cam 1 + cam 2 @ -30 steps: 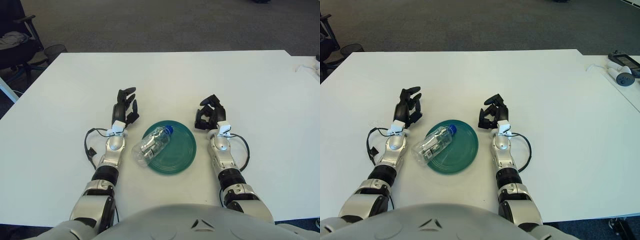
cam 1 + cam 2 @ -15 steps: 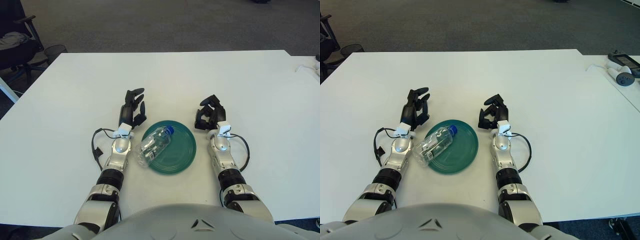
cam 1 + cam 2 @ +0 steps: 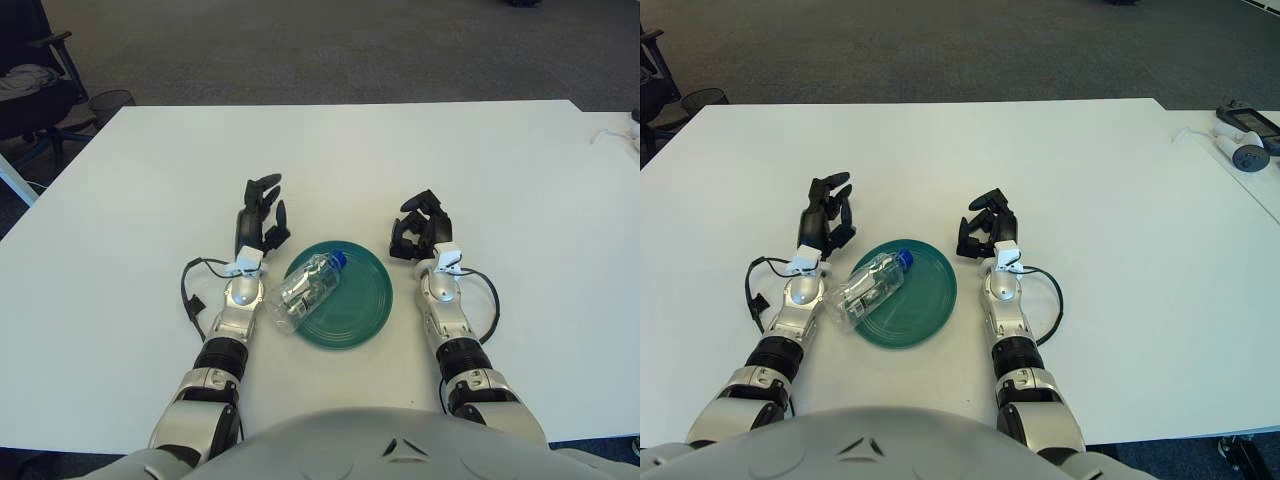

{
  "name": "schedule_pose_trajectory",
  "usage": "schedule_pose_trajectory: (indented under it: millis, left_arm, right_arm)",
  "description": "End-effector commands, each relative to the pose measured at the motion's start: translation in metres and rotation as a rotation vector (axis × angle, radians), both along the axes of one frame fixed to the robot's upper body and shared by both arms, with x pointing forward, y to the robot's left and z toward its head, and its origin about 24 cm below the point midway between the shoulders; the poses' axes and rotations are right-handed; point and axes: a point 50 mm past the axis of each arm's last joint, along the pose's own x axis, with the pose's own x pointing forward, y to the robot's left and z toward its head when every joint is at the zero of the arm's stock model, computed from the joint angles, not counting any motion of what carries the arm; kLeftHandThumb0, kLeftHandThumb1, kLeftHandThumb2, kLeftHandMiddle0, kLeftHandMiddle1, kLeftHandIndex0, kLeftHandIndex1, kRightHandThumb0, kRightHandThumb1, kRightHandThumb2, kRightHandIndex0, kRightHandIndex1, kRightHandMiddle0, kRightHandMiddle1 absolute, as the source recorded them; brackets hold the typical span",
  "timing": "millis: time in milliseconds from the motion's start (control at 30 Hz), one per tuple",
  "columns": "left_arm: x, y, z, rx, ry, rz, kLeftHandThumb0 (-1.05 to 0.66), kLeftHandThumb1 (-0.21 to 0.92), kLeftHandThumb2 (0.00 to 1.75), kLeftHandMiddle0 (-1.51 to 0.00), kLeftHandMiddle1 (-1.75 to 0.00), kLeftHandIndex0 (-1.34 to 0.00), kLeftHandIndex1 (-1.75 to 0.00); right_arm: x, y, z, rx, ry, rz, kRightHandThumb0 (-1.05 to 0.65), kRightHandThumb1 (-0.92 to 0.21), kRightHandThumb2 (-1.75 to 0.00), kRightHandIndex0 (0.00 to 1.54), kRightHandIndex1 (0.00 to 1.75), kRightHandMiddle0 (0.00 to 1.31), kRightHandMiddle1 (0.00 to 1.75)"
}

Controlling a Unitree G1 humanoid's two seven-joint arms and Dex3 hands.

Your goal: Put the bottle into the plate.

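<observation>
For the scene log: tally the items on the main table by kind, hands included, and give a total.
Bottle: 1
Plate: 1
Robot hands: 2, left hand and right hand
Total: 4

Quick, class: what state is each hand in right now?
Left hand: open, holding nothing, left of the plate.
Right hand: curled shut, holding nothing.

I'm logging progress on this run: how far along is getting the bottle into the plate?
Mostly done: the clear bottle lies on its side across the green plate, blue cap over the dish, base overhanging the left rim. Nothing is in hand: the left robot hand shows open just beyond the bottle, apart from it, and the right robot hand shows curled and empty right of the plate. Left: perhaps nudging it fully inside.
</observation>
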Motion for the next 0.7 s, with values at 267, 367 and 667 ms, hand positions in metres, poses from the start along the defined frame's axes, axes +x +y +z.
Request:
schedule_pose_trajectory:
  millis: [267, 367, 667]
  left_arm:
    - [-0.011, 0.005, -0.038, -0.087, 0.33, 0.16, -0.59, 0.92, 0.73, -0.59, -0.57, -0.28, -1.07]
    - [-0.011, 0.004, -0.04, -0.13, 0.386, 0.193, -0.43, 0.91, 0.6, -0.53, -1.05, -0.25, -1.52]
    - [-0.012, 0.0, -0.041, -0.174, 0.459, 0.188, -0.37, 0.8, 0.69, -0.5, -1.66, -0.27, -1.74]
  right_arm:
    - [-0.053, -0.008, -0.065, 0.018, 0.349, -0.046, 0.0, -0.13, -1.52, 0.78, 1.68, 0.51, 1.75]
    - [-0.053, -0.008, -0.064, 0.019, 0.349, -0.053, 0.0, -0.12, -1.54, 0.79, 1.69, 0.52, 1.75]
    - [-0.053, -0.009, -0.064, 0.022, 0.358, -0.07, 0.0, -0.08, -1.59, 0.8, 1.72, 0.55, 1.75]
